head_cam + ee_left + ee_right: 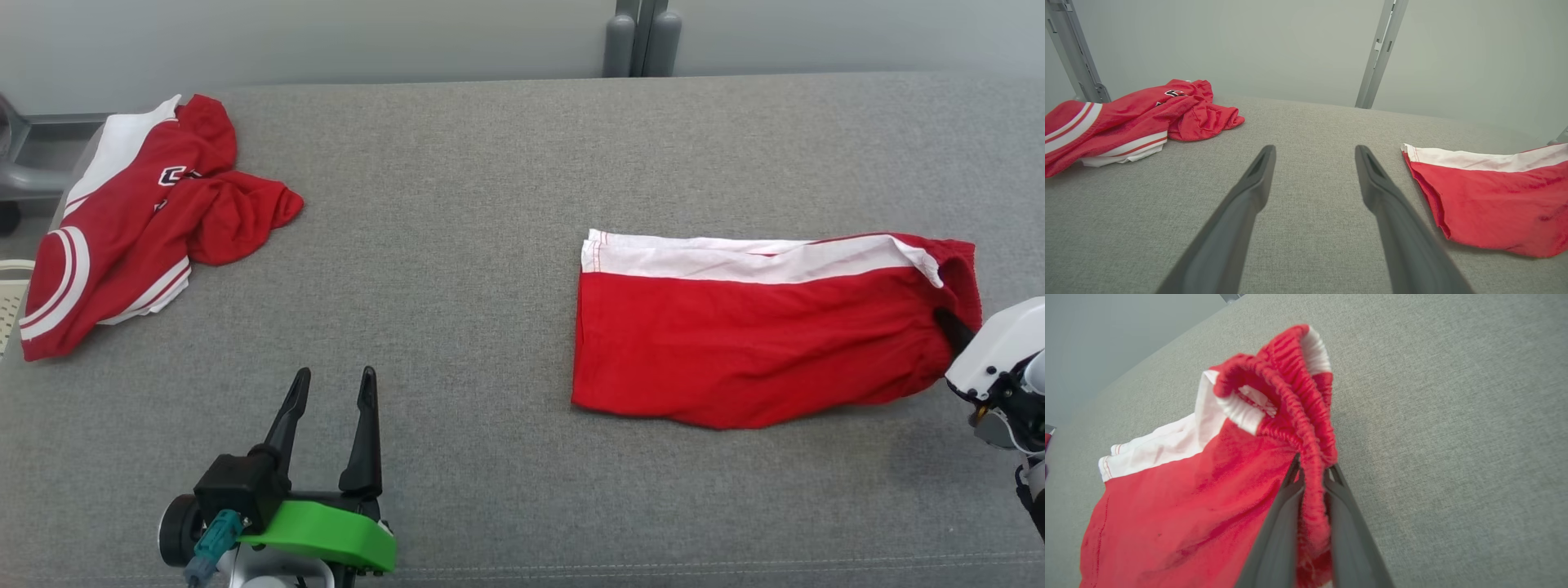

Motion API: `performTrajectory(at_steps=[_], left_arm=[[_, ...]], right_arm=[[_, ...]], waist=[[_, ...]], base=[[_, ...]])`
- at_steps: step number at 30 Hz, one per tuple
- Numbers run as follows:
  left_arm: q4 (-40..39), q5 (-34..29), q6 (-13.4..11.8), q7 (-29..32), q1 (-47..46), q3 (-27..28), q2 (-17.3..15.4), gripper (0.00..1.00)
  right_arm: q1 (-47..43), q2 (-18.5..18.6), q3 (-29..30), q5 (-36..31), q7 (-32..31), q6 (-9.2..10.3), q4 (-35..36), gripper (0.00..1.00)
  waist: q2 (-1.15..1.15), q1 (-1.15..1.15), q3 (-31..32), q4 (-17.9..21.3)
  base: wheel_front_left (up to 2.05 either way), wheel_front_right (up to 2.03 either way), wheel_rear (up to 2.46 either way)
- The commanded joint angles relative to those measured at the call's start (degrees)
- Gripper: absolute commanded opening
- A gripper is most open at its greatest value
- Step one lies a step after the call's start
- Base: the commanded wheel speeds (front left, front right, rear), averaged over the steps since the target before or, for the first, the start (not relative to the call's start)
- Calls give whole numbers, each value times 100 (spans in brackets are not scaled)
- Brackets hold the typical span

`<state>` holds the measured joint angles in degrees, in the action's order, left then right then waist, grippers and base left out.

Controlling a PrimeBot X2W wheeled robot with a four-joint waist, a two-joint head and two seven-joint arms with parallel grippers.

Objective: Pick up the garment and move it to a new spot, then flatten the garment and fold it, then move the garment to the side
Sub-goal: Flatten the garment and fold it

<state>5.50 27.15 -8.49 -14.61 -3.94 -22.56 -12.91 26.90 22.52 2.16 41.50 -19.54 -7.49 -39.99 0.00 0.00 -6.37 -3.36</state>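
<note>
Right claw (pixel 1314 465) clamps the waistband (pixel 1306 400) of the red shorts (pixel 735 343); left claw (pixel 335 374) gapes empty; jersey (pixel 122 229) lettering unreadable.

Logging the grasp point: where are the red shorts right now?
In the head view the red shorts lie on the right side of the grey surface, their waistband end pinched by the right gripper, far from the crumpled jersey at the left.

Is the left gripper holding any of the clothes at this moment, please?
No, the left gripper is open over the grey surface, touching neither the shorts nor the jersey.
</note>
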Motion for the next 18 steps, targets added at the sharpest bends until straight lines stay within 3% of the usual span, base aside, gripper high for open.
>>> performTrajectory(at_steps=[1, 9, 18], left_arm=[[-31, -36, 26, 18, 8, -12, -9, 100], [-30, -5, 22, 37, 19, -87, 15, 100], [-52, 43, 26, 48, 76, -139, 12, 100]], right_arm=[[98, -52, 64, -49, -25, 0, 5, 0], [198, -649, 375, -141, -439, -1, 157, 0], [-92, -1303, 22, -221, -1129, -1, 1467, 0]], waist=[[0, 0, -1, 40], [0, 0, 71, 105], [0, 0, 159, 35]], base=[[0, 0, 0], [0, 0, 0], [0, 0, 0]])
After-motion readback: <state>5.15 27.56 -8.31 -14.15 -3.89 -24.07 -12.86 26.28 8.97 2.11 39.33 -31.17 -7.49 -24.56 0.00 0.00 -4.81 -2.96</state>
